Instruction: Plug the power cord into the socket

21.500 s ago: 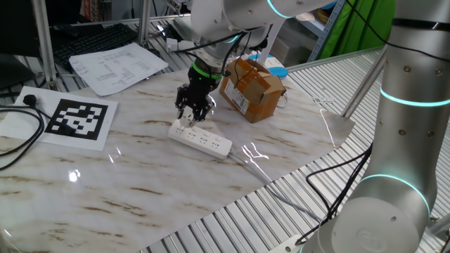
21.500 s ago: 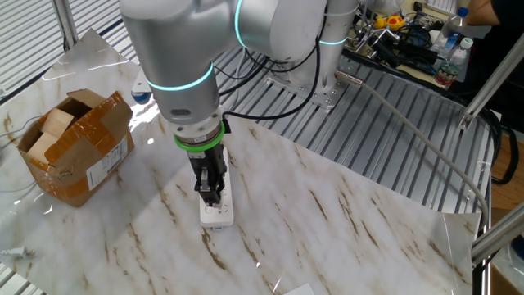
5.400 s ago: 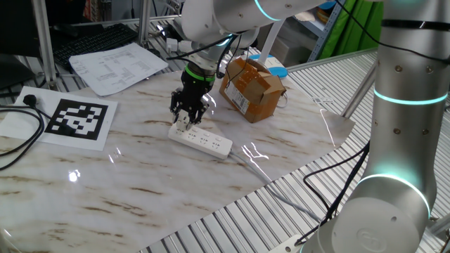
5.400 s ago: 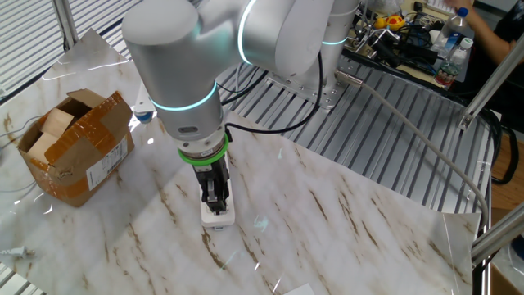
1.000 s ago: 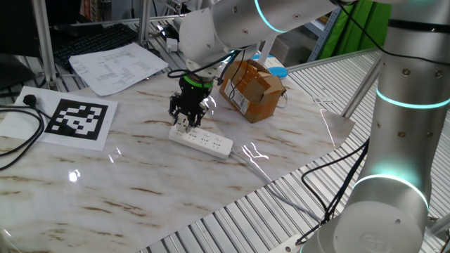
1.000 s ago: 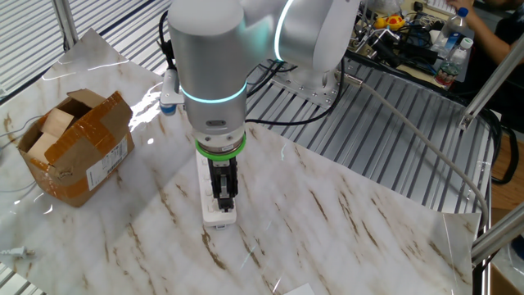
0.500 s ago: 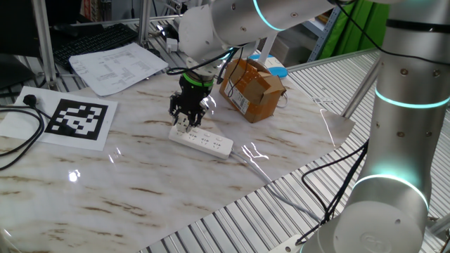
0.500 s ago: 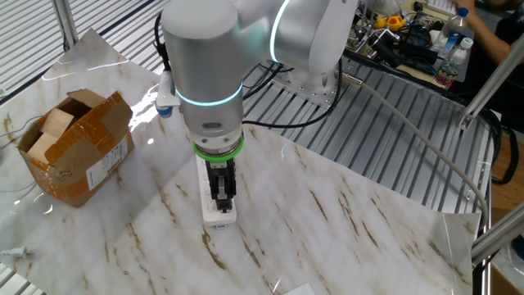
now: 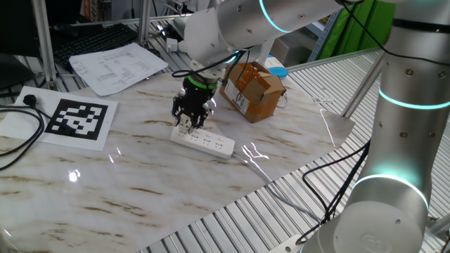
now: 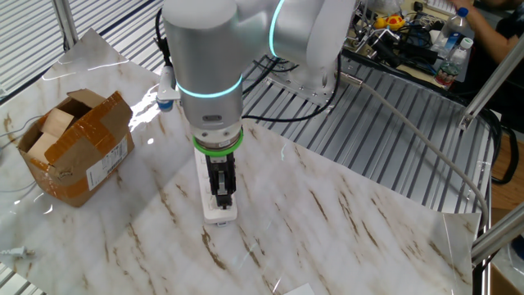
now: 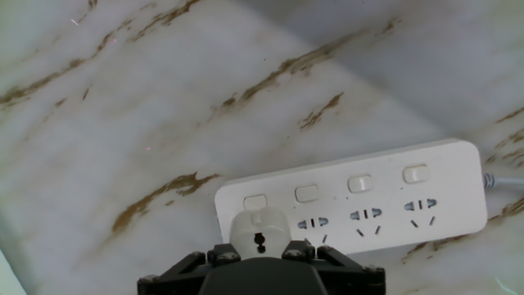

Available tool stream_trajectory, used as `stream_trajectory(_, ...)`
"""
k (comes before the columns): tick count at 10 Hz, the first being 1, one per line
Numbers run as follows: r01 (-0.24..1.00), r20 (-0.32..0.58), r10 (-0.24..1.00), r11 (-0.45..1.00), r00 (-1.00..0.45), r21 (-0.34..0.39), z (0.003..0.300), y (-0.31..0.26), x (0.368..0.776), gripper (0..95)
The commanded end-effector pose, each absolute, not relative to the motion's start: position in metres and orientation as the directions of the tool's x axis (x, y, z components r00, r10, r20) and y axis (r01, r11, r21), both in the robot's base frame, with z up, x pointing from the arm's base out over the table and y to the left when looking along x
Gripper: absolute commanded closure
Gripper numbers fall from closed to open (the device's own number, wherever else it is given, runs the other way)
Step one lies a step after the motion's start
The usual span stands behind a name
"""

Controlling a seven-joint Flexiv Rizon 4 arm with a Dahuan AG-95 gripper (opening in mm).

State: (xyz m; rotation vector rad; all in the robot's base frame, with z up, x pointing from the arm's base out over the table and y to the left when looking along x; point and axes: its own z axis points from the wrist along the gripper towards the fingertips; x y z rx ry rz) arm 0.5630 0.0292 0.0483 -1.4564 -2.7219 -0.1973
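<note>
- The brown cardboard box [image 10: 72, 147] sits open on the marbled table [image 9: 140, 176]; pale packing shows inside, though I cannot tell what it is.
- The black two-finger end effector [image 9: 188, 126] points down, part open, gripping the small roundish white plug piece [image 11: 259, 232].
- That plug sits over the end outlet of the long white power strip [image 11: 385, 205].

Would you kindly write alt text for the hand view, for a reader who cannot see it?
A small white plug, held at the tip of the black hand, sits over the end outlet of a white power strip on a marble-patterned table. The strip shows four switches above three open outlets, and its pale cable leaves at the right edge.
</note>
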Motion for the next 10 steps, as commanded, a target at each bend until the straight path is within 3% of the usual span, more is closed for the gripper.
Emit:
stream_trajectory(1, 0.831, 0.099, 0.826, 0.549, -0.556, 0.087, 0.0195, 0.0325, 0.5622, 95.0)
stream_trajectory(10, 0.834, 0.089, 0.83, 0.542, -0.55, 0.102, 0.0157, 0.0331, 0.5613, 95.0)
